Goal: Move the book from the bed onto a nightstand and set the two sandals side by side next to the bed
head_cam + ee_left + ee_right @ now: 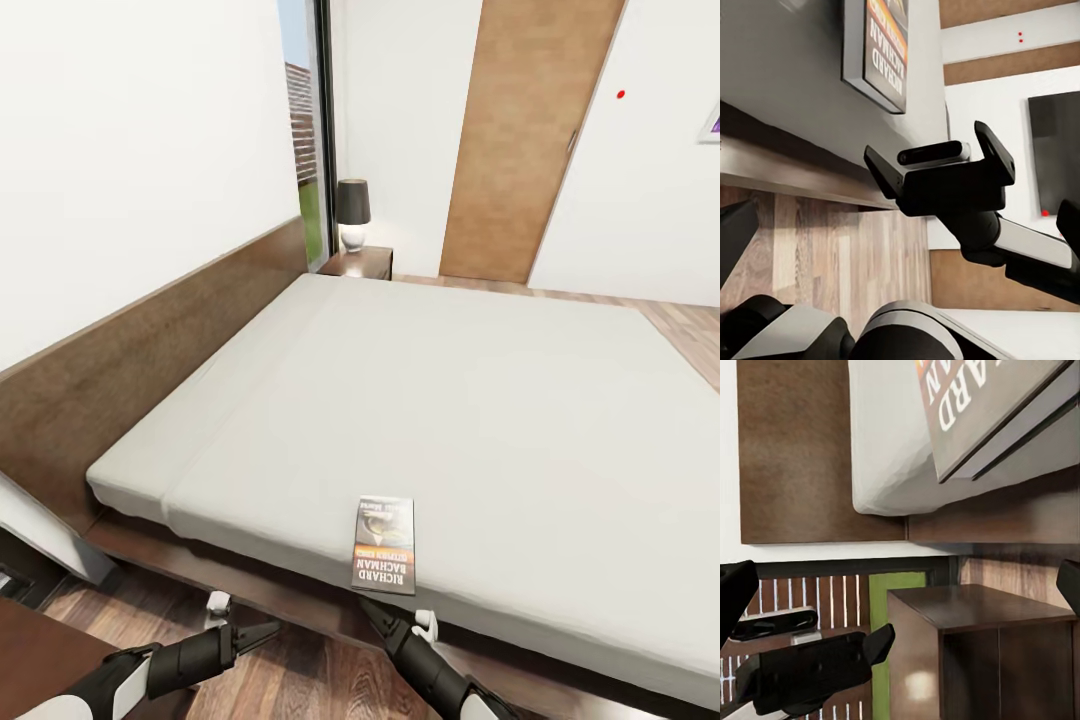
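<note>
White walls and a light plank floor (690, 330) frame the bedroom, with a brown wooden door (525, 140) on the far wall and a window strip at the corner. Most of the head view is taken up by the bed (450, 400), an off-white mattress on a dark wooden platform with a brown headboard (130, 360) along its left side. At the far corner of the bed stands a small dark nightstand (362, 264) carrying a lamp (352, 214) with a dark shade. The book (384, 545) lies flat on the mattress, right at the near edge, its cover lettering upside down from the robot's side. Below it, over the floor, the left gripper (262, 634) has its two fingers wide apart and holds nothing. The right gripper (378, 610) reaches up just under the mattress edge below the book; its fingers are wide apart. From the right wrist view the book (990, 412) overhangs the mattress edge a little.
</note>
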Motion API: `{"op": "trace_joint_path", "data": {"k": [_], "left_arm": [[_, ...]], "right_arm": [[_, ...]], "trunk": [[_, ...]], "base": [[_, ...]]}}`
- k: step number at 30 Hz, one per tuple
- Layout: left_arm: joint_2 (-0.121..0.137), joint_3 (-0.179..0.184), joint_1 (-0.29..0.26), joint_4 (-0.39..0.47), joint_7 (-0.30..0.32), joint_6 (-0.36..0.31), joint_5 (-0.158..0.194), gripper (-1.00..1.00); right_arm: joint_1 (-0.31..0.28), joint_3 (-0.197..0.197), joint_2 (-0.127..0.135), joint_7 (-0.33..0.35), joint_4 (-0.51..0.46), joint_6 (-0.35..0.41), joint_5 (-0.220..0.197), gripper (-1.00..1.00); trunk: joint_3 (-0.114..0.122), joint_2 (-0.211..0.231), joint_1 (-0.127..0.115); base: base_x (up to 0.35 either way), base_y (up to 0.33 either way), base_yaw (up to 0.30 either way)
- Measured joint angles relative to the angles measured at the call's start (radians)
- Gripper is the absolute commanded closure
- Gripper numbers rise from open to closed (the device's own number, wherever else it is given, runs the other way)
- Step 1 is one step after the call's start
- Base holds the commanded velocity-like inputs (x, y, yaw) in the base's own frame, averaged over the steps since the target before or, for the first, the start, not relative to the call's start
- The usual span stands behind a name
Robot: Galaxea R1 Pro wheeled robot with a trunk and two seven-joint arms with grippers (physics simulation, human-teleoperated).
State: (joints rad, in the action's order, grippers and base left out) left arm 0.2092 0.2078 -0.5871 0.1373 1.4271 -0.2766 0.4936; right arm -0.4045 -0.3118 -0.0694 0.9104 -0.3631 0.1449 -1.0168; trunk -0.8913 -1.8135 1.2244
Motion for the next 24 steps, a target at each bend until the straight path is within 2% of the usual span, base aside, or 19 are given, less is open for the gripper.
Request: {"op": "trace_joint_path", "data": {"k": [3,6,9,12,14,16,20,24], "left_arm": [[0.000,0.001,0.000,-0.001,0.000,0.000,0.001,-1.00],[0.000,0.001,0.000,-0.002,0.000,0.000,0.001,-1.00],[0.001,0.001,0.000,-0.002,0.003,0.000,0.001,-1.00],[0.001,0.002,0.000,-0.003,0.001,0.000,0.001,-1.00],[0.001,0.002,0.000,-0.003,0.001,0.000,0.001,-1.00],[0.000,0.002,0.000,-0.003,0.000,0.000,0.001,-1.00],[0.000,0.002,0.000,-0.003,0.000,0.000,0.001,-1.00],[0.000,0.002,0.000,-0.004,-0.002,0.000,0.001,-1.00]], "right_arm": [[0.000,0.002,0.001,0.001,-0.001,-0.001,-0.001,-1.00],[0.000,0.003,0.002,0.001,0.000,-0.004,-0.019,-1.00],[0.000,0.007,0.005,0.001,0.001,-0.005,-0.078,-1.00],[0.000,0.008,0.009,0.004,0.002,-0.004,-0.212,-1.00],[0.000,0.008,0.009,0.004,0.002,-0.003,-0.241,-1.00],[0.000,0.008,0.009,0.003,0.002,-0.003,-0.259,-1.00],[0.000,0.008,0.010,0.002,0.002,-0.003,-0.269,-1.00],[0.000,0.007,0.010,0.002,0.002,-0.004,-0.271,-1.00]], "trunk": [[0.000,0.000,0.000],[0.000,0.000,0.000],[0.000,0.000,0.000],[0.000,0.000,0.000],[0.000,0.000,0.000],[0.000,0.000,0.000],[0.000,0.000,0.000],[-0.012,-0.028,0.015]], "base": [[0.000,0.000,0.000],[0.000,0.000,0.000],[0.000,0.000,0.000],[0.000,0.000,0.000],[0.000,0.000,0.000],[0.000,0.000,0.000],[0.000,0.000,0.000],[0.000,0.000,0.000]]}}
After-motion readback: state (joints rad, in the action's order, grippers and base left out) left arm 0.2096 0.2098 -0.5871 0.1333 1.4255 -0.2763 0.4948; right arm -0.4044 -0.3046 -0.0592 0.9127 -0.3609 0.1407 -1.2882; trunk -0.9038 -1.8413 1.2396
